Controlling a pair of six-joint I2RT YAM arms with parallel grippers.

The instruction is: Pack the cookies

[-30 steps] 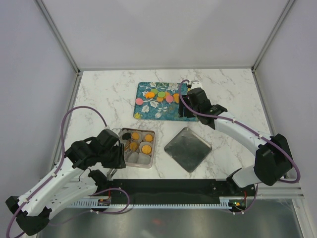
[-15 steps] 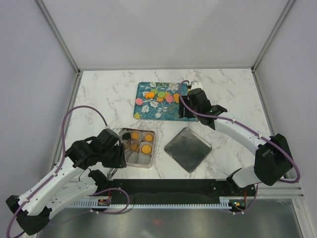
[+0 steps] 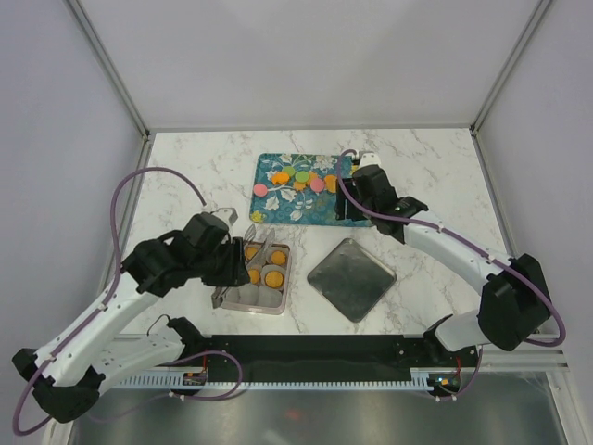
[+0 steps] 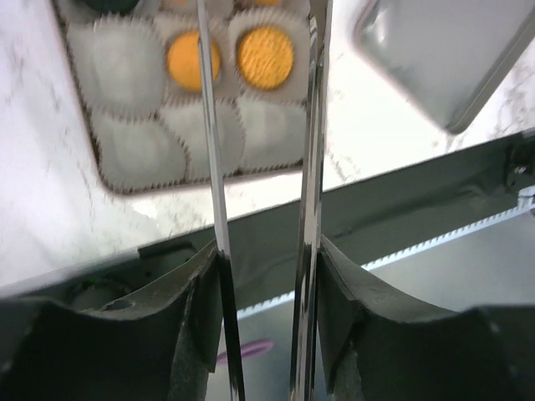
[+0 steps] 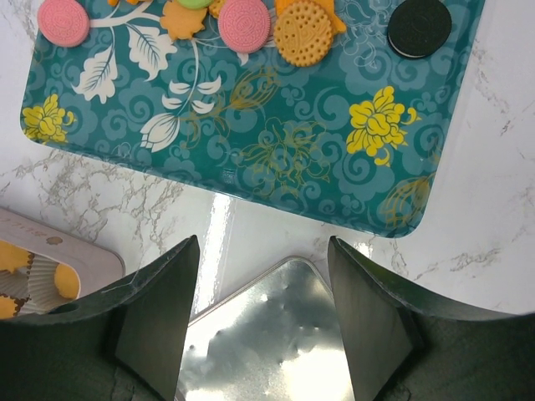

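Note:
Loose cookies, orange, pink, green and black, lie on the far part of a teal flowered tray. The right wrist view shows a pink cookie, an orange one and a black one. A tin box of white paper cups holds orange cookies. My left gripper is shut on metal tongs, whose blades reach over the box. My right gripper is open and empty above the tray's near edge.
The square metal lid lies right of the box, also seen in the right wrist view and the left wrist view. The black rail runs along the near table edge. Cage posts stand at the sides.
My left arm has lifted and swung toward the far side, carrying the tongs over the box. The right arm has hardly moved.

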